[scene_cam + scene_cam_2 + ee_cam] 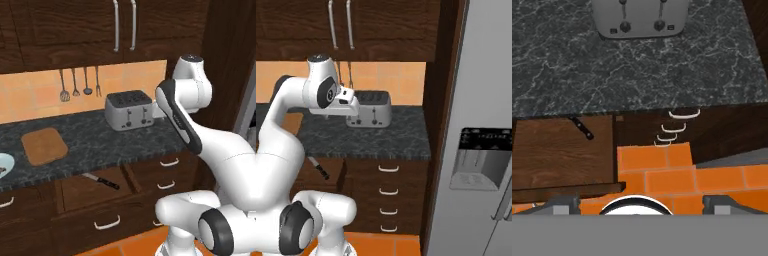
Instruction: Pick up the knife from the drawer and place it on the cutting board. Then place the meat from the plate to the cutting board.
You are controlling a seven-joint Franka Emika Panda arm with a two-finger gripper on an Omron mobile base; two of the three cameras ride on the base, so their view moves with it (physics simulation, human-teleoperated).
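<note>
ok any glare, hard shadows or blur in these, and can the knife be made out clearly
Left base view: flat, even light, no glare; the knife reads clearly in the open drawer. Right base view: equally even, and the knife shows beside the arm. Hand view: slightly soft; the knife is small and dark near the shaded counter edge.

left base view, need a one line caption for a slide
Knife lies in the open drawer below the counter; cutting board waits bare.
</note>
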